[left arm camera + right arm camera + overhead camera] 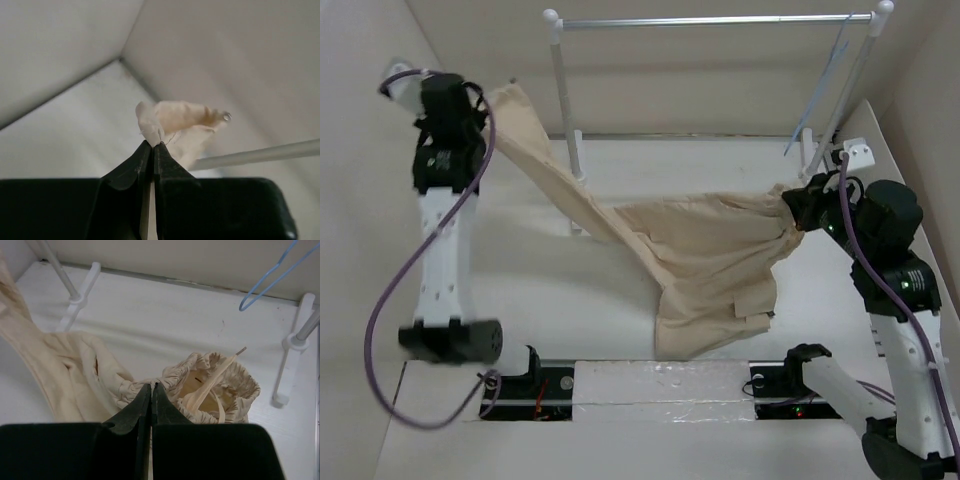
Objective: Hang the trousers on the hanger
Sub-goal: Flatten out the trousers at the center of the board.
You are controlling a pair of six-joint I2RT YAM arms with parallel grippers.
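I read left arm (442, 250) raised at 10 o'clock | left pincer (152, 145) clamped on trousers (700, 260) | right arm (900, 290) bent at 3 o'clock | right pincer (151, 386) clamped likewise

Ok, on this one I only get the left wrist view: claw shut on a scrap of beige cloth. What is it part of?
Observer: The trousers; the left claw holds one leg's end up at the far left.
Operator: And the other end?
Observer: The right claw is shut on the gathered waistband, over at the right.
Operator: Hanger on yet?
Observer: No, the hanger hangs from the rack bar, clear of the cloth.
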